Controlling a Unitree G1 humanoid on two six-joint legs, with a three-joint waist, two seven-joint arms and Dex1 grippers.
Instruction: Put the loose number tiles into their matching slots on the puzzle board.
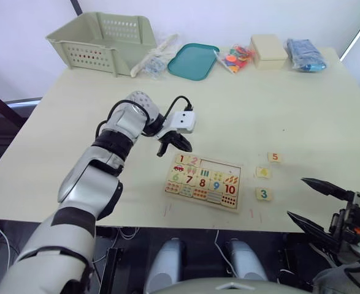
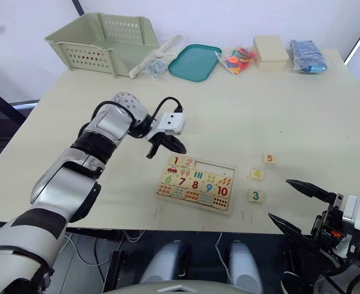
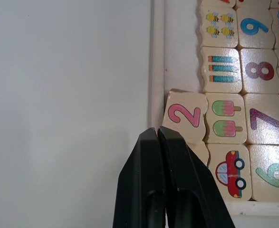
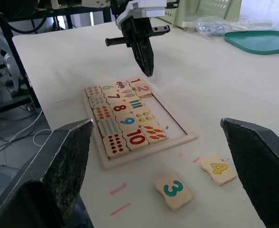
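While hovering, left claw [image 3: 157, 137] closed (empty), right claw [image 1: 303, 198] wide.

place: lab or test room | cues: plain cream table [image 1: 302, 104], white backdrop upper frame, cables [image 4: 15, 142] on floor lower left

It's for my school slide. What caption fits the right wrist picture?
Shut left gripper hovers over the puzzle board; tiles 3 and 4 wait.
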